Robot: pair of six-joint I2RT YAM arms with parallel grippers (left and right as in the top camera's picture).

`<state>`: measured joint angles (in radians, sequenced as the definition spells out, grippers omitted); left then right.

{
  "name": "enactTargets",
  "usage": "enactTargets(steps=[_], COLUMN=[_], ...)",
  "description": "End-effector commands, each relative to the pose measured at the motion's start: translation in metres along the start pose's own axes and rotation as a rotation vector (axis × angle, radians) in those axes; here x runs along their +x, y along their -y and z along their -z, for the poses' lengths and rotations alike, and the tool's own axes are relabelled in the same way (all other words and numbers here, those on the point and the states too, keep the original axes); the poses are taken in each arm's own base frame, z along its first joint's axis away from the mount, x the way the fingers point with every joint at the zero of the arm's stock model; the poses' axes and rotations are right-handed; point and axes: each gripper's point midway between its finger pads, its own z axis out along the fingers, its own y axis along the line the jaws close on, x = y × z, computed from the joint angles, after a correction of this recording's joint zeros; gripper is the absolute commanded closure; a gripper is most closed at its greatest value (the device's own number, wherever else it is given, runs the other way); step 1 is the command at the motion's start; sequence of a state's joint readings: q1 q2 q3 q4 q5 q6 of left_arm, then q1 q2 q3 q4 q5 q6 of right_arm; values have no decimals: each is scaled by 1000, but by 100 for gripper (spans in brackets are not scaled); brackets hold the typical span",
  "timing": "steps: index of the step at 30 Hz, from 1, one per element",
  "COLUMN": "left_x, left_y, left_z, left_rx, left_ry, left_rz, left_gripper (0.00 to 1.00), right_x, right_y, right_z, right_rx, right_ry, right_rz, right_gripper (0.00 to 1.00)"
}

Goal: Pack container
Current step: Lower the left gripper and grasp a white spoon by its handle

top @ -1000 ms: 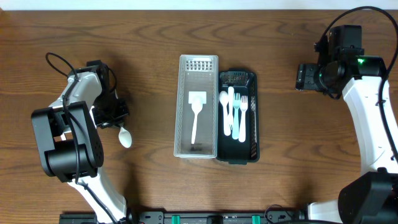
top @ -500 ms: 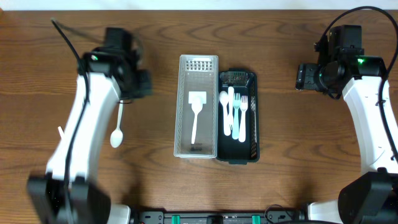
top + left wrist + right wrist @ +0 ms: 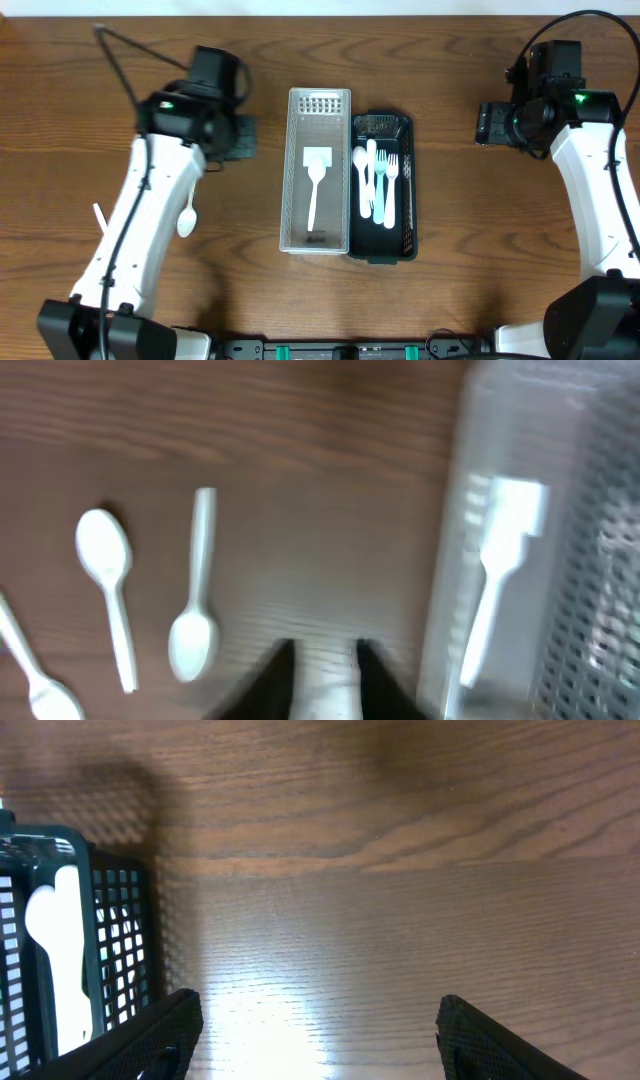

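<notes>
The overhead view looks straight down on the whole table [image 3: 450,60], far enough to hold both arms. The left wrist view hangs fairly close over the wood, facing down past the left fingers [image 3: 275,665], and is blurred; it shares the clear basket [image 3: 288,200] [image 3: 450,560] and spoon [image 3: 315,185] [image 3: 495,560] with the overhead. The right wrist view sits close to the table, between the right fingers [image 3: 160,1035], sharing only the dark basket [image 3: 408,200] [image 3: 120,920] edge
</notes>
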<state>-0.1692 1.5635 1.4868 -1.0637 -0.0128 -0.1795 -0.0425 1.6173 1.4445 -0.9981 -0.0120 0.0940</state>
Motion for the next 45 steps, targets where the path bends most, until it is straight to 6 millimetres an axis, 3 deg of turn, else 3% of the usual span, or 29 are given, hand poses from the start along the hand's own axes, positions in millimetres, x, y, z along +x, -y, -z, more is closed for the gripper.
enactTargets(steps=[1,3,6,11,19,24,30,35,45], left_x=[-1,3,12,36,60,78,93,98,109], left_y=[-41,-59,-83,-107,-113,-112,-111,-98,-98], left_z=[-6,-12,-30,-72,-133,-160,-178,-183,-186], left_rx=[-72,-91,-116,-136,-130,-118,-108,-26,-26], left_ry=[-15,-38,-83,-193,-361,-457,-526,-533,-552], left_rz=[64,78,87,94,61,44,40,16,17], left_gripper=[67,66,57,48,43,43,43,44,49], right_x=[1,1,0,0,1,0,0,0,0], right_y=[0,0,0,0,0,0,0,0,0], right_z=[-3,-3,-3,-3,-3,-3,-3,-3,-3], right_rx=[-6,-5,-6,-6,-6,-6,-6,-5,-5], right_ry=[-9,-8,-5,-5,-6,-5,-5,-5,-5], right_rz=[10,10,10,10,10,10,10,10,10], right_gripper=[22,22,22,22,22,22,22,22,22])
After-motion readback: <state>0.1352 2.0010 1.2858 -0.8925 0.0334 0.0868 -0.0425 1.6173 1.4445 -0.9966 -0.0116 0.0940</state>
